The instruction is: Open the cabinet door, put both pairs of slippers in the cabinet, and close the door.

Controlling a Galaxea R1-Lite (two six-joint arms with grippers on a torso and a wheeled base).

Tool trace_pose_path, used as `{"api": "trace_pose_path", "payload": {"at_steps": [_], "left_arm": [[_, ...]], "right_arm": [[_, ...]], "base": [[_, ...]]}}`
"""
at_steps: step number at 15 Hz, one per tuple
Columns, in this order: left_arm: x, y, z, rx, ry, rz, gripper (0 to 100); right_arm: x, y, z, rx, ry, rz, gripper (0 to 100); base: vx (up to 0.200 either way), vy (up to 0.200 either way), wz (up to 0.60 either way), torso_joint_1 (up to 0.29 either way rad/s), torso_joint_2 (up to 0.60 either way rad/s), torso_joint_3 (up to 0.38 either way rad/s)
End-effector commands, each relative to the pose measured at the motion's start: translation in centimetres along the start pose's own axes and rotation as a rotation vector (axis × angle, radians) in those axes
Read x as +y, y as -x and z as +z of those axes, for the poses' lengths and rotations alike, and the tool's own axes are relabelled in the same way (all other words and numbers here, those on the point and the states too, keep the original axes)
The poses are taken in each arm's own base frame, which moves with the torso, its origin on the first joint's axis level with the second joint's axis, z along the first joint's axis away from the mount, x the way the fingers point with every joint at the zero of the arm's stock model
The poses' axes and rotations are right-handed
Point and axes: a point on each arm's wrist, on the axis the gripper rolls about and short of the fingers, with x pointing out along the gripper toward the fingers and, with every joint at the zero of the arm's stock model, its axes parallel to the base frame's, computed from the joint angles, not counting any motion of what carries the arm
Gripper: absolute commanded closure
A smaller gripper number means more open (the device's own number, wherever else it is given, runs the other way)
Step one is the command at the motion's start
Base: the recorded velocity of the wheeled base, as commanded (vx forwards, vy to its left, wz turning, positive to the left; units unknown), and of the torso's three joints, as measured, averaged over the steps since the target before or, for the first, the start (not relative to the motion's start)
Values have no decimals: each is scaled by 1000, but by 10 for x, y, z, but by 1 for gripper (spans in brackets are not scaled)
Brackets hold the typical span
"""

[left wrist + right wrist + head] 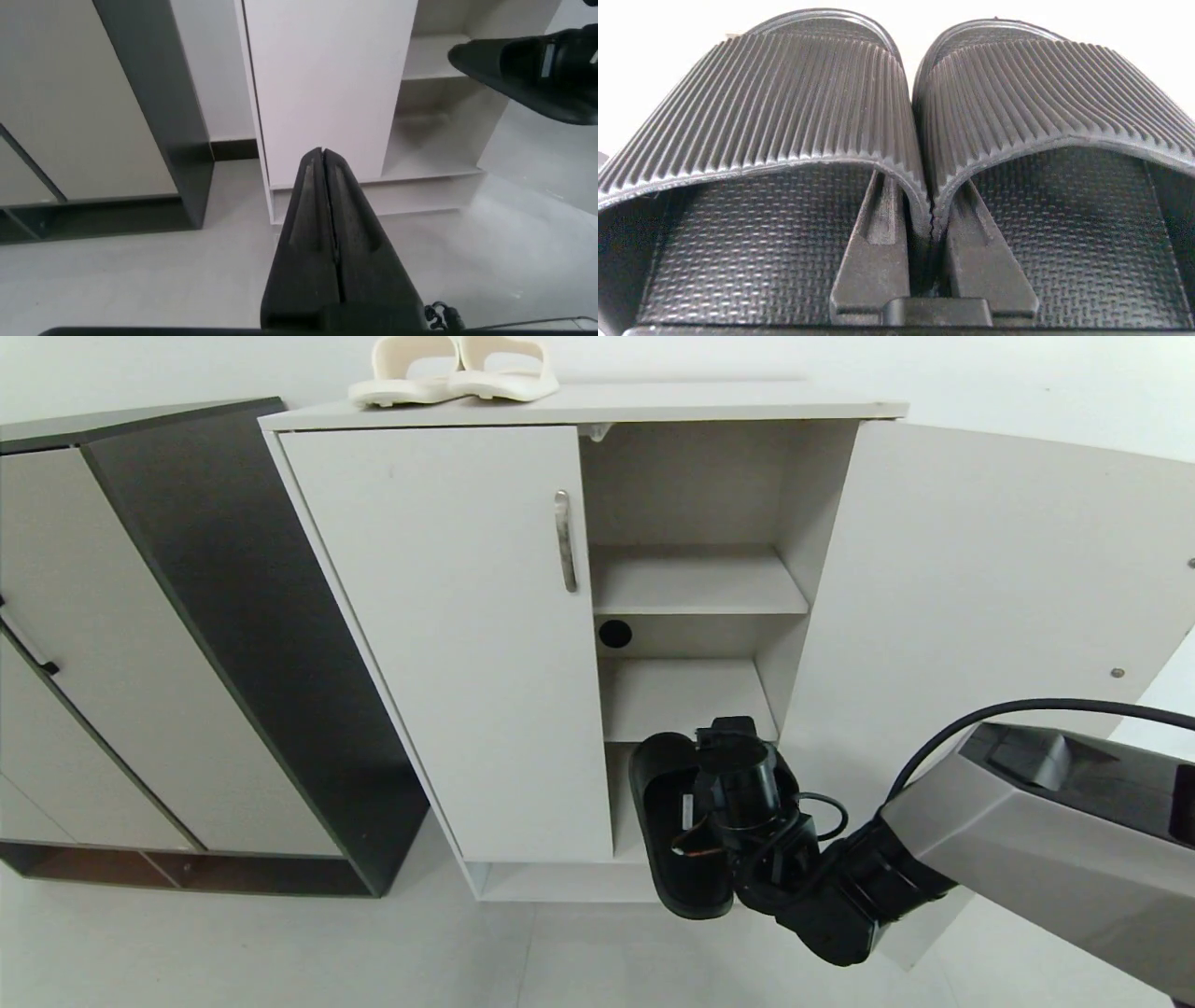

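Since the black slippers (665, 821) look light and bendy, your right jaws pinch both straps (813, 103) together; left jaws sit closed, empty.

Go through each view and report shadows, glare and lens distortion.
Head view: wide-angle bend, the cabinet sides lean and its open door flares; soft shade under the upper shelf, no glare. Left wrist view: even light, faint shadow beneath the cabinet base. Right wrist view: bright white backdrop behind the black slippers, dark under their straps where the right gripper pinches them.
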Motion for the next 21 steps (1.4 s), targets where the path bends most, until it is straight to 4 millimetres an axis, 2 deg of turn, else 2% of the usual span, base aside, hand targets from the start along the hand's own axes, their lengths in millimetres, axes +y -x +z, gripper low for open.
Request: {"api": "trace_pose_path", "payload": {"at_steps": [1,4,6,9,12,16,21], "left_arm": [[0,0,0,0,-1,0,100],[0,0,0,1,-1,0,100],[0,0,0,1,-1,-1,100],[0,0,0,1,-1,-1,100],[0,0,0,1,-1,-1,100],[0,0,0,1,2,-1,100],[0,0,0,1,3,-1,100]], "right_arm": [[2,-13,-12,8,9,-35,100],[4,-18,-13,-18,-8,-63,100],[6,-14,-5,-95,-45,-52,100],[3,-10,-8,-169,-14,-38,100],[4,-15,-19,-165,3,-41,100],[2,-18,-19,-166,1,-46,100],[1,-20,-18,-170,-3,-50,100]], "base": [[0,0,0,7,-7,-203],[0,0,0,7,2,-196],[0,0,0,5,5,-188],[0,0,0,1,1,-33],[0,0,0,0,0,0],[0,0,0,0,0,0],[200,0,0,-1,2,0]]}}
